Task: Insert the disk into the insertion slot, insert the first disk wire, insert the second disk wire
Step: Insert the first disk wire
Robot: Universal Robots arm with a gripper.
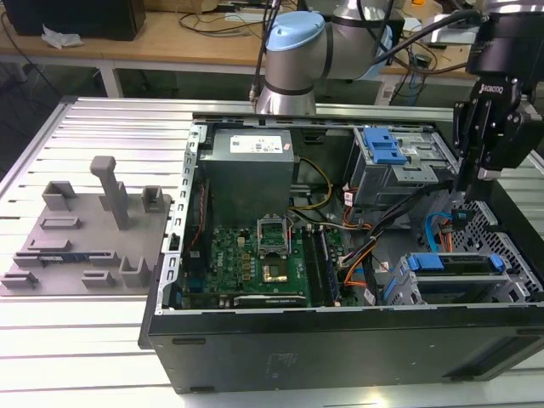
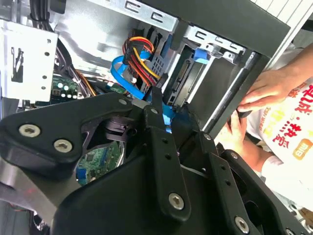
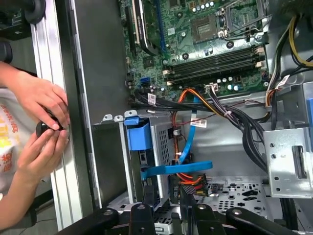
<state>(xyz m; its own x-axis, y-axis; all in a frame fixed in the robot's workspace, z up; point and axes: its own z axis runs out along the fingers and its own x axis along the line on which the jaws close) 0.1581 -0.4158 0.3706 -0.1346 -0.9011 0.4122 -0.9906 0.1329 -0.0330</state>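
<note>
The gripper (image 1: 467, 189) hangs low inside the open computer case (image 1: 340, 348), at the exterior view's right, just above the insertion slot (image 1: 398, 286); the disk (image 1: 453, 263) already sits in that low perforated cage, its blue carrier facing up towards the gripper. In the second wrist view the black fingers (image 2: 157, 122) stand close together, and a piece of the blue data wire (image 2: 119, 74) shows beyond their tips; the wire loops away from there in a flat blue ribbon. A bundle of red, yellow and black power wires (image 2: 140, 55) hangs just beside that loop. In the first wrist view the same blue wire runs across the cage's open end and bends down towards the fingertips. The taller cage with the blue latch (image 1: 382, 153) stands behind the slot, and the green motherboard (image 1: 265, 255) lies in the middle of the case. A person's hands (image 3: 43, 117) rest at the case's outer edge, holding something small and black. A grey fixture tray (image 1: 76, 242) lies on the ribbed table, well apart at the exterior view's left.
</note>
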